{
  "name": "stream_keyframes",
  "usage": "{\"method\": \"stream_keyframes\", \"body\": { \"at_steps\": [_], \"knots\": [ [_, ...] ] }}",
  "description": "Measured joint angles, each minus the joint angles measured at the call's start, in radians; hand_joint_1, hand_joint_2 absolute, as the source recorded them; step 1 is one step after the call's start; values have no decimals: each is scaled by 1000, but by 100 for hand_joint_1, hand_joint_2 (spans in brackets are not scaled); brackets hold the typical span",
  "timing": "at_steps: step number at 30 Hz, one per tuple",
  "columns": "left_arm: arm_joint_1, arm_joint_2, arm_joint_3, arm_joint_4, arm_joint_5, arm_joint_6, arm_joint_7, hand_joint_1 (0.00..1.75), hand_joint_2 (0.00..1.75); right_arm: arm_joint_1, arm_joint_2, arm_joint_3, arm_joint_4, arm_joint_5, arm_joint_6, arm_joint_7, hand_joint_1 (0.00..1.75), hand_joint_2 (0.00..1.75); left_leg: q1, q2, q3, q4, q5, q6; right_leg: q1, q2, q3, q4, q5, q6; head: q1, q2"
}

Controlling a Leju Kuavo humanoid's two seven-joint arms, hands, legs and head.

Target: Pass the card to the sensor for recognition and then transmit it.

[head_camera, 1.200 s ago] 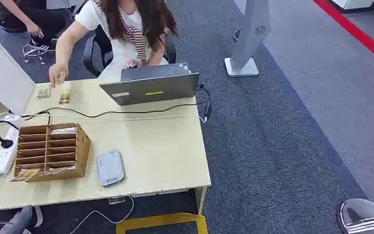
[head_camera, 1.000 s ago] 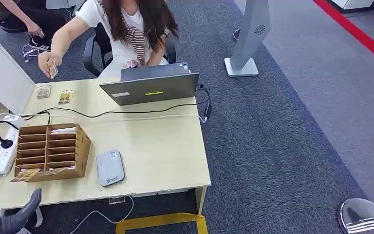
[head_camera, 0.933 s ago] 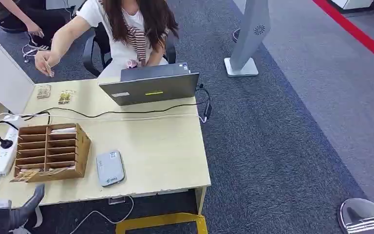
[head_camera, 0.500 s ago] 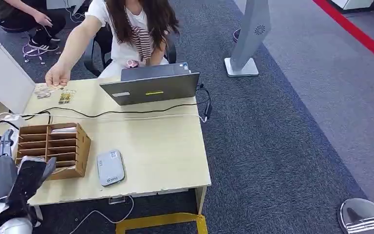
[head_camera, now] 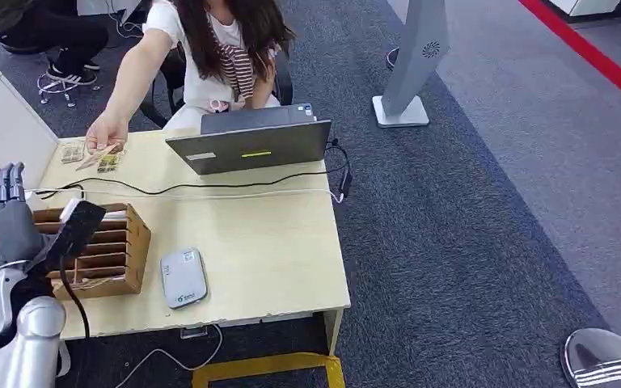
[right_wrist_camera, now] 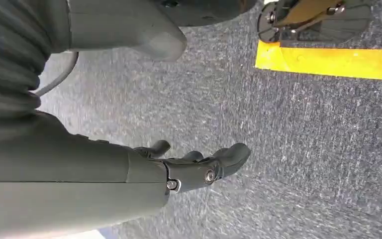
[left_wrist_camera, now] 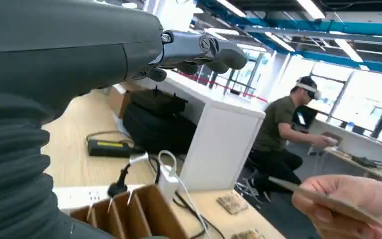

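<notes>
1. The robot's left hand (head_camera: pixel 8 222) is raised over the left end of the pale wooden surface (head_camera: pixel 267 250), fingers spread and pointing up, holding nothing.
2. It hovers beside a brown wooden sorting rack (head_camera: pixel 117 250) with several slots.
3. A seated person (head_camera: pixel 210 48) at the far side of the surface reaches one hand (head_camera: pixel 107 133) out, pinching a card (head_camera: pixel 99 155) above the far-left corner.
4. In the left wrist view the same card (left_wrist_camera: pixel 335 203) is held flat between that person's fingers, apart from the robot's hand.
5. A grey card reader (head_camera: pixel 183 278) lies flat near the front edge, just right of the rack.
6. A grey laptop (head_camera: pixel 251 145) stands open before the person.
7. The right hand (right_wrist_camera: pixel 199 167) hangs over grey carpet, fingers loosely apart, holding nothing.
</notes>
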Motion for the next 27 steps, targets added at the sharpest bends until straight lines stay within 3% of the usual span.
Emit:
{"method": "stream_keyframes", "body": {
  "at_steps": [15,27],
  "knots": [
    [-257,80,-119,241,-299,117,186,0,175,-8,-5,62,0,105,20,18,0,175,0,0,-1,0,1,0,0,1,0,0,1,1,0,0],
    [-281,87,-165,302,-336,114,205,0,175,-10,-5,79,1,118,24,12,0,175,0,0,-1,0,1,1,0,1,-1,0,1,1,0,0]
  ]
}}
